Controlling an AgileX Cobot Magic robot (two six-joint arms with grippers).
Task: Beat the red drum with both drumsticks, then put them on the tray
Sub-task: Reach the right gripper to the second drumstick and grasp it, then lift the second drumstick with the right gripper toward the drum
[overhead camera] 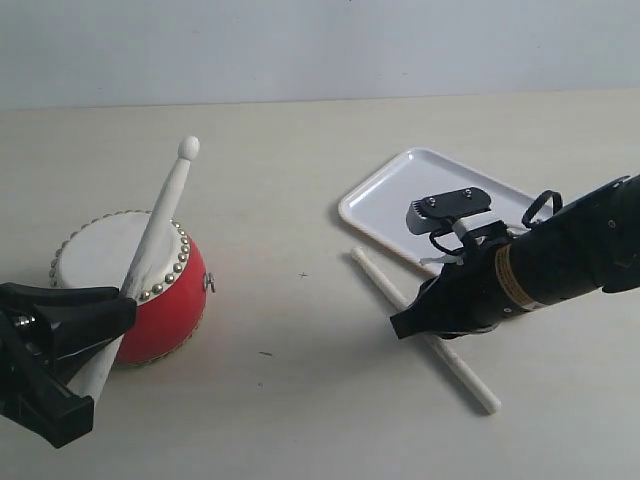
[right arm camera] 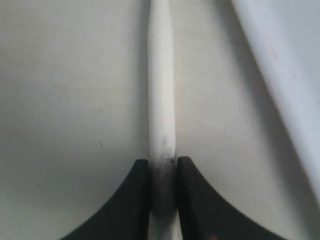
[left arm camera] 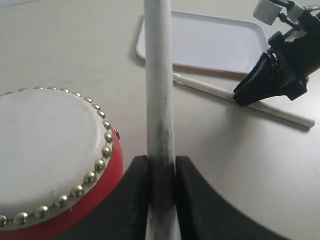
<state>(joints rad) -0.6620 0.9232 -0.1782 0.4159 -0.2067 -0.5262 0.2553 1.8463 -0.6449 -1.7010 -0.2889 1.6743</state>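
The left pincer [left arm camera: 161, 167] is squeezed tight on the first drumstick [left arm camera: 159, 75], with a black finger pressed on each side. The stick is held slanted, with its round tip pointed up and toward the far edge of the tabletop [overhead camera: 300, 400]. It is seen across the rim of the red drum [overhead camera: 170, 310], but whether the skin is touched cannot be told. The drum is set upright on the left side of the tabletop, toward the near edge.

The right pincer [right arm camera: 162, 167] is clamped on the second drumstick [right arm camera: 161, 75]. That stick is stretched low along the tabletop, and it is not lifted yet. One end is seen just beside the rim of the white tray [overhead camera: 400, 195]. The tray is placed on the right side, nearer the far edge, well apart from the drum.
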